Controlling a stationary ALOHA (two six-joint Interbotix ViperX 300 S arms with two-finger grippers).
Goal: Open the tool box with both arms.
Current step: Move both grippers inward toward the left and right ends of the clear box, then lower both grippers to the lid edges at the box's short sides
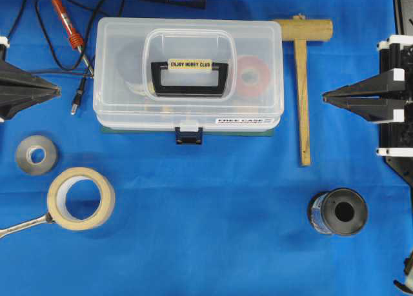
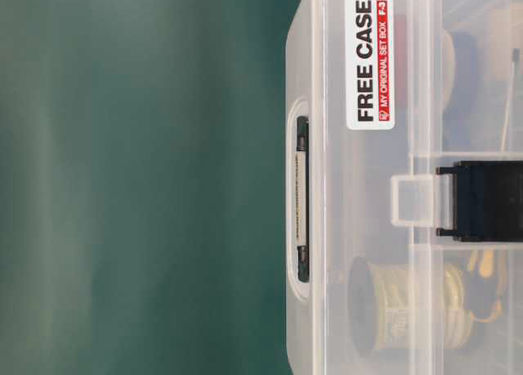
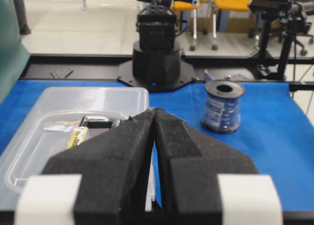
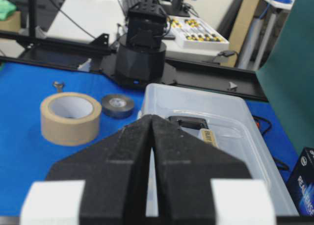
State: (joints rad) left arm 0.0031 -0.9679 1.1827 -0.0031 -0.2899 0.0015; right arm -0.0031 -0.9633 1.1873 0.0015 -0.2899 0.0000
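Observation:
The tool box (image 1: 187, 73) is a clear plastic case on a green base, lid closed, with a black handle (image 1: 189, 78) labelled "ENJOY HOBBY CLUB" and a dark blue front latch (image 1: 189, 136). It also shows in the table-level view (image 2: 409, 179), the left wrist view (image 3: 73, 122) and the right wrist view (image 4: 216, 137). My left gripper (image 1: 57, 88) is shut and empty, to the left of the box. My right gripper (image 1: 325, 98) is shut and empty, to the right of the box. Their tips meet in the left wrist view (image 3: 154, 110) and in the right wrist view (image 4: 151, 117).
A wooden mallet (image 1: 302, 83) lies between the box and my right gripper. A soldering iron (image 1: 68, 25) with cable lies at back left. A grey tape roll (image 1: 36, 154), a beige tape roll (image 1: 80, 198), a wrench (image 1: 22, 225) and a wire spool (image 1: 339, 212) lie in front.

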